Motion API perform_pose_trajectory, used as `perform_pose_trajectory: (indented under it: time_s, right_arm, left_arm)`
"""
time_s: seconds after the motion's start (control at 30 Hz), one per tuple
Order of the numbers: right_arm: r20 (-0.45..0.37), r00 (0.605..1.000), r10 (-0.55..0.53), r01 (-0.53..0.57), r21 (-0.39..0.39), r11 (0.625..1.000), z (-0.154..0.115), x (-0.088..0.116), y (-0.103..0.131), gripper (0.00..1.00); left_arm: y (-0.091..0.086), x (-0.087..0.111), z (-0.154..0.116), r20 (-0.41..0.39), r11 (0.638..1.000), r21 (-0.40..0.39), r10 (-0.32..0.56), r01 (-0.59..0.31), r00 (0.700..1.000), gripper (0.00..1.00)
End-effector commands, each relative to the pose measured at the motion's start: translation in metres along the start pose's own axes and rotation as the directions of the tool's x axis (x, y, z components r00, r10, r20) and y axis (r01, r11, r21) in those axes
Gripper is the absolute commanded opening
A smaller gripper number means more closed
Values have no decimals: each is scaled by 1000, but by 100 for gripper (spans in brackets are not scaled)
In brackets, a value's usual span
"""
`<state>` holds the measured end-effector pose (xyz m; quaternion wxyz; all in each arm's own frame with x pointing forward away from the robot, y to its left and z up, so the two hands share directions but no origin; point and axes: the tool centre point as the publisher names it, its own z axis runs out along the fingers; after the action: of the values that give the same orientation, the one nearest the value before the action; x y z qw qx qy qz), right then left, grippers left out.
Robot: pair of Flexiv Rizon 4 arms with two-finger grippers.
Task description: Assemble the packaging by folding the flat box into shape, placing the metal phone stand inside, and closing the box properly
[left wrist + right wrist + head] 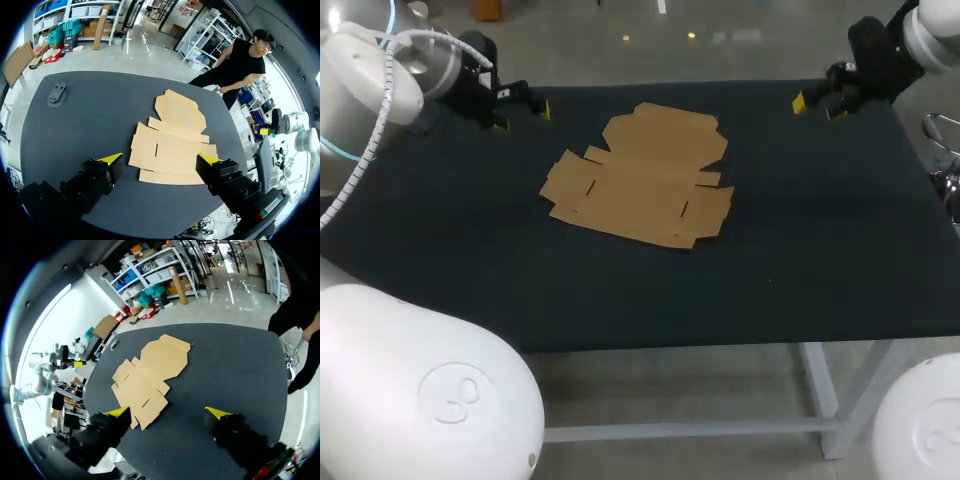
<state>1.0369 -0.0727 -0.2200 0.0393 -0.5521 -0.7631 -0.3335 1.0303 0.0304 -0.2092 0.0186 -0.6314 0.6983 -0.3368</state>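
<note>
The flat brown cardboard box (645, 180) lies unfolded in the middle of the dark table (800, 260). My left gripper (523, 115) hangs open over the far left corner, apart from the box; in its own view the box (172, 140) lies ahead of its open fingers (161, 159). My right gripper (818, 108) hangs open over the far right edge, with the box (147, 372) ahead of it and nothing between its fingers (168, 412). A small grey phone stand (56, 94) sits near a table corner, far from the box. The head view does not show it.
Wide bare cloth surrounds the box on all sides but the far one. In each wrist view the other arm's gripper shows across the table: the right one (265, 131) and the left one (75, 362).
</note>
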Motion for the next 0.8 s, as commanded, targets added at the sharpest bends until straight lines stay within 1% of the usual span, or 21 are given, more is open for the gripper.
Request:
perform_pose_trajectory:
  time_s: [0.03,0.1,0.13,0.17,0.2,0.23,0.27,0.3,0.33,0.37,0.4,0.47,0.5,0.57,0.63,0.7,0.77,0.8]
  right_arm:
    - [-5,1000,0,0,7,1000,-1,-1,1,100]
    - [-5,1000,0,0,7,1000,-1,-1,1,100]
    - [-5,1000,0,0,7,1000,-1,-1,1,100]
    - [-5,1000,0,0,7,1000,-1,-1,1,100]
    - [-5,1000,0,0,7,1000,-1,-1,1,100]
    - [-5,1000,0,0,7,1000,-1,-1,1,100]
    - [-10,1000,18,-18,10,1000,1,-1,2,100]
    - [0,999,52,-52,25,998,6,-1,1,100]
    - [6,998,69,-69,28,997,8,0,0,100]
    - [-6,996,86,-86,39,996,12,0,-3,100]
    - [1,994,113,-113,49,992,15,1,-5,100]
    - [-15,990,141,-140,73,988,19,2,-9,100]
    - [-4,986,169,-168,76,983,20,3,-12,100]
    - [-30,978,207,-203,94,975,23,6,-18,100]
    - [-26,970,242,-238,98,966,25,10,-24,100]
    - [-65,958,281,-273,112,956,27,16,-30,100]
    - [-70,945,319,-310,118,943,27,18,-34,100]
    - [-85,937,340,-329,120,937,27,19,-36,100]
  left_arm:
    - [-3,2,-2,7,993,-117,-1,2,1000,100]
    - [-3,2,-2,7,993,-117,-1,2,1000,100]
    - [-5,0,-1,2,991,-131,-6,6,1000,100]
    - [-6,-1,-1,-16,990,-142,11,-13,1000,100]
    - [-7,-4,-2,3,990,-142,-14,15,1000,100]
    - [-9,-5,-1,5,987,-160,-16,16,1000,100]
    - [-9,-6,-1,-6,985,-174,-8,7,1000,100]
    - [-10,-8,0,-5,982,-188,-28,26,1000,100]
    - [-11,-8,0,-10,978,-209,-21,19,1000,100]
    - [-11,-8,1,-22,975,-224,-13,8,1000,100]
    - [-11,-9,1,-17,969,-245,-34,29,999,100]
    - [-10,-9,3,-6,966,-258,-22,19,1000,100]
    - [-8,-10,3,-13,962,-273,-23,18,1000,100]
    - [-5,-11,4,-12,960,-281,-19,15,1000,100]
    - [-2,-13,5,-14,956,-294,-24,19,1000,100]
    - [1,-17,5,-16,955,-293,-43,37,999,100]
    - [4,-21,4,-25,955,-294,-50,40,998,100]
    - [5,-23,3,-27,955,-294,-52,42,998,100]
